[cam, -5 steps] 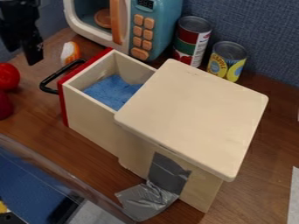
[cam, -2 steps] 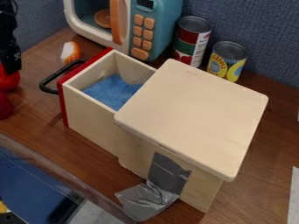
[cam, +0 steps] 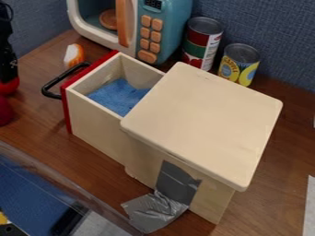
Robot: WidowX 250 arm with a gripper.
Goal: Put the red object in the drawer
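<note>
The pale wooden cabinet (cam: 204, 120) stood on the brown table (cam: 274, 152), its flat top a lid over the back of the drawer (cam: 95, 126). Behind it, a toy microwave (cam: 165, 27) sat by the blue partition, probably only as kitchen scenery.

The drawer was pulled well out, presumably so something could be lowered in from above; its red front faced the left side, nearer the red object. The black gripper (cam: 8, 73) hung upright at the left edge, over the red object (cam: 8, 86) and partly hiding it, as if placed to grasp it. Whether it was parted, closed or clamped on anything could not be told. The red object was outside the drawer, at table level, with a darker red shape (cam: 5, 111) just beside it.

Two cans (cam: 203, 41) (cam: 239, 63) stood at the back, out of the way. Silver tape (cam: 157, 209) ran from cabinet to table, likely to stop sliding. Blue material (cam: 118, 96) lined the drawer, perhaps to soften a landing.

Compared with the earliest frame, the gripper had moved left and down, from above and beside the red object to in front of it. The drawer had not shifted.
</note>
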